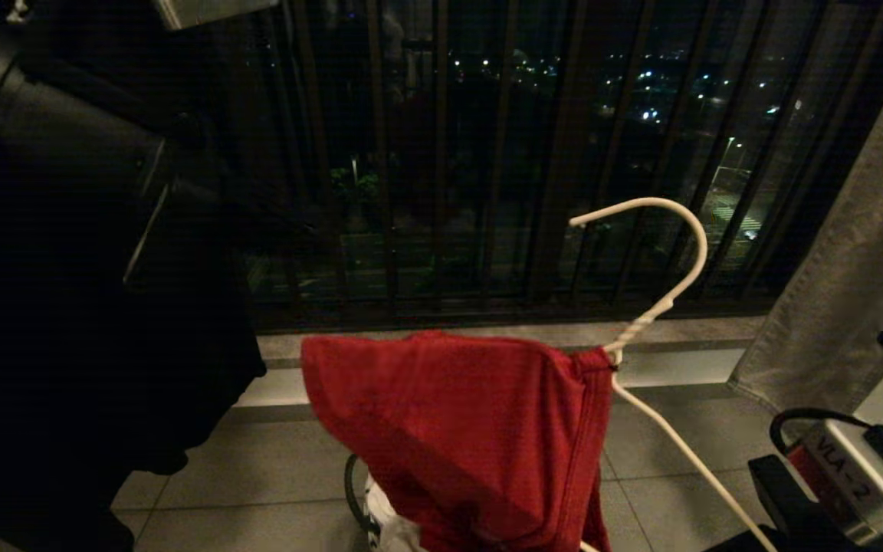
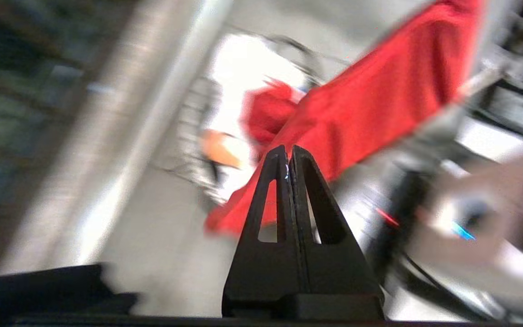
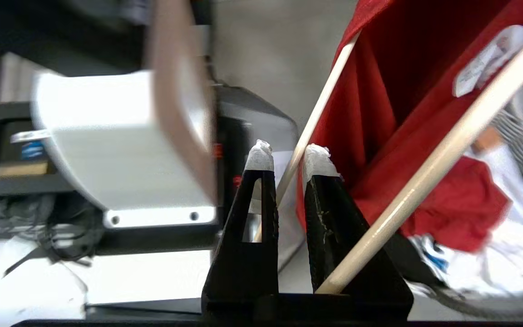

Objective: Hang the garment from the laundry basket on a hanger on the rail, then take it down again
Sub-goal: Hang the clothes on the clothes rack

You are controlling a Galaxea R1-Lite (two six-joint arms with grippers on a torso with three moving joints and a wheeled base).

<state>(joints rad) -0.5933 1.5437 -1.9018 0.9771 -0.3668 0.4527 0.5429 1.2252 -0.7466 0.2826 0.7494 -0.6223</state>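
Dressing step: the right pincer [image 3: 284, 156] pinches the hanger [image 1: 667, 230], garment [image 1: 457, 437] draped at its eight o'clock; left pincer [image 2: 288, 154] closed, seemingly empty. Next: open the left pincer and reach for the garment's free end.

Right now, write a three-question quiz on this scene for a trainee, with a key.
1. True or false: the hook of the hanger is over a rail.
2. Which gripper grips the hanger's wire: A) left gripper B) right gripper?
3. Fill in: the red garment is draped over one ____ of the hanger.

Key:
1. False; the hook is free in the air.
2. B; the left gripper is shut on nothing.
3. Shoulder; its other arm is bare.
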